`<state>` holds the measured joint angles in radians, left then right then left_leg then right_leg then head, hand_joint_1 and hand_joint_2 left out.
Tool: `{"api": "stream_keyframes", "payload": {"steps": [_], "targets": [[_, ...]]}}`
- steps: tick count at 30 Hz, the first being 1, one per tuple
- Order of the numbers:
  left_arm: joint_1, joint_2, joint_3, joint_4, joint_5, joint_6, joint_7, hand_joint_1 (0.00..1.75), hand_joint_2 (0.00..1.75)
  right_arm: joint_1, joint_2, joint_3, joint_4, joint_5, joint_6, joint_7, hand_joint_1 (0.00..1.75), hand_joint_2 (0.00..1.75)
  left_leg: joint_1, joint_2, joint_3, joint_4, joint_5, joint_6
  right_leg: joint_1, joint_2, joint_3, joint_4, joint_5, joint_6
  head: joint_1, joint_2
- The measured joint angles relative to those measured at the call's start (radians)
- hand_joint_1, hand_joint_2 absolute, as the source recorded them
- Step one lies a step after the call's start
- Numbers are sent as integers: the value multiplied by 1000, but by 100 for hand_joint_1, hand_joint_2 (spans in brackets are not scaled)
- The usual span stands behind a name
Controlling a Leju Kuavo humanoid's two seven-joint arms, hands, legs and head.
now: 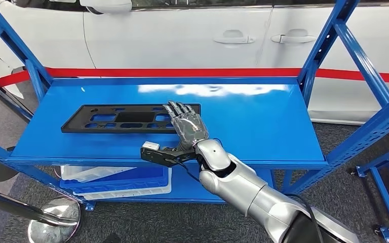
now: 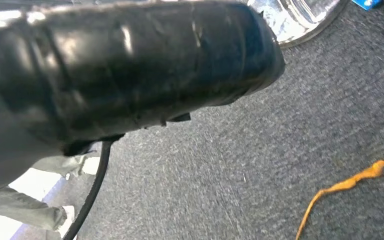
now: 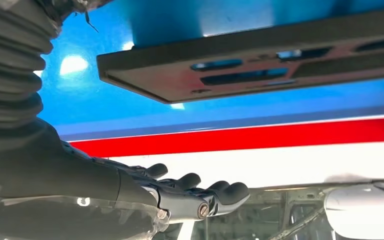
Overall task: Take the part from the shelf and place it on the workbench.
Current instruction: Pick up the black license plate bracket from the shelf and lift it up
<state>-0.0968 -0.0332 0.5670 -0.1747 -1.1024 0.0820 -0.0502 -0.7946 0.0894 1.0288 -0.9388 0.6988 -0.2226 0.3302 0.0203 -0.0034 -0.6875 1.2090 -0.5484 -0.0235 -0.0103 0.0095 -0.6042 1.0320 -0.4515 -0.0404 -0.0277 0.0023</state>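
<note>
Status: task was barely started. The part point(image 1: 130, 118), a flat black plastic panel with cut-outs, lay flat on the top level of the blue shelf point(image 1: 263, 126), toward its left half, not lifted.

The right robot hand point(image 1: 186, 124) was out over the shelf at the part's right end, fingers point(image 1: 178, 108) straight and apart, palm down. From the head view the fingertips overlapped the part's right edge. In the right wrist view the right robot hand point(image 3: 180, 192) was flat and extended, with a visible gap between it and the part point(image 3: 260, 65), so I'd judge hovering, not touching, though contact at the fingertips couldn't be ruled out. Nothing was gripped.

Left robot hand: the left wrist view was mostly a blurred dark shape over grey carpet, so I couldn't tell its state.

No desk was in frame. Behind the shelf stood a white car point(image 1: 192, 35); a blue and white bin point(image 1: 116, 179) sat on the lower level.

Remaining, by my read: close on the part's edge, lift it clear, turn to the desk, set it down. Thin flat panel, so one-handed edge pickup looked like the tricky bit.
</note>
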Motion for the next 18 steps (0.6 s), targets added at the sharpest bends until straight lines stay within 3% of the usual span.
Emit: {"api": "stream_keyframes", "payload": {"steps": [2,3,6,8,11,13,16,18], "targets": [[3,0,-2,0,1,0,-1,0,0,7,-1,0,0,5,8,1,0,0,0,0,-57,81,-7,-2,1,2,11,0,-10,-2,0,0],[5,0,-3,0,1,0,-2,0,0,10,-2,0,0,6,10,2,0,0,0,0,-62,71,15,-1,2,4,18,0,-16,-1,0,0],[6,0,-4,0,1,1,-4,0,0,11,-2,0,0,9,12,2,0,0,-4,0,5,-102,121,9,3,6,45,0,-37,8,0,0],[4,0,-4,0,1,2,-4,0,0,10,-3,0,0,9,12,2,0,0,-10,0,42,-176,132,19,6,6,54,-3,-46,18,1,0],[3,0,-5,0,2,3,-4,0,0,10,-3,0,0,10,12,2,0,0,-9,-1,61,-195,114,36,8,5,62,-2,-50,33,2,0],[5,-1,-5,0,2,3,-5,0,0,8,-4,-1,-1,11,13,2,0,0,-5,-1,79,-202,107,48,8,3,39,48,-67,41,4,0],[5,-1,-5,0,2,4,-5,0,0,13,-5,-1,-1,12,28,1,0,0,-6,-1,103,-205,89,60,7,1,-76,224,-119,48,5,0],[7,-1,-5,0,4,10,-1,0,0,22,-7,0,-1,9,61,-1,0,87,-6,-2,125,-204,73,60,6,1,-126,263,-114,49,5,0]]}}
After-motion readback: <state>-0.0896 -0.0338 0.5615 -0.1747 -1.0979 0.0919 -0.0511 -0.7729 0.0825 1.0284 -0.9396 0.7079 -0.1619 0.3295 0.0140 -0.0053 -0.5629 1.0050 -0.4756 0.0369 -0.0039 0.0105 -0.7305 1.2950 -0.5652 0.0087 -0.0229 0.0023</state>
